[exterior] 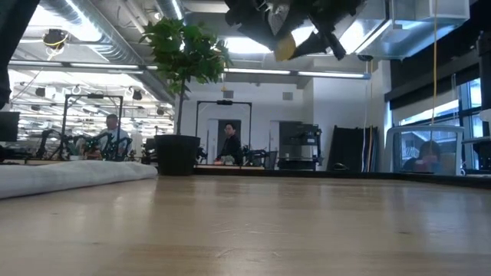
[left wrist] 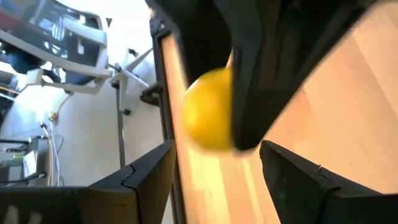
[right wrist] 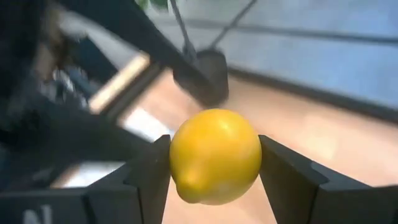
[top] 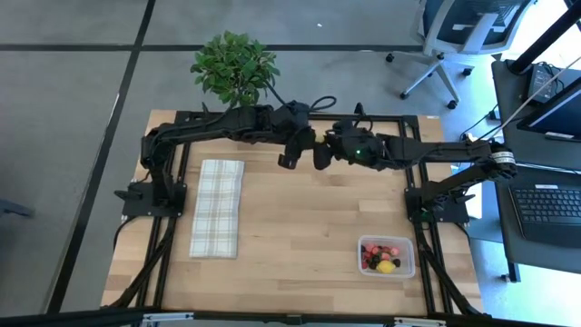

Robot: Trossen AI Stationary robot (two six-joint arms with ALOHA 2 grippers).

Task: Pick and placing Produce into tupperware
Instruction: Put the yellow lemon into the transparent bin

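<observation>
Tupperware, one clear tub, sits at the near right of the wooden table. It holds a small heap of produce: red and dark pieces too small to count, and one yellow piece. One plaid cloth lies lengthwise on the left, well apart from the tub.

Farther back, both dark arms reach inward and meet over the far middle of the table, raised high above the wood. The right gripper pinches one lemon between its two fingers; the fruit is smooth, bright yellow and plump, with a small nub at one end. The left gripper faces it just beside, its fingers spread with nothing between them, the lemon right in front of them.

One leafy potted plant stands at the far edge, behind the arms.
</observation>
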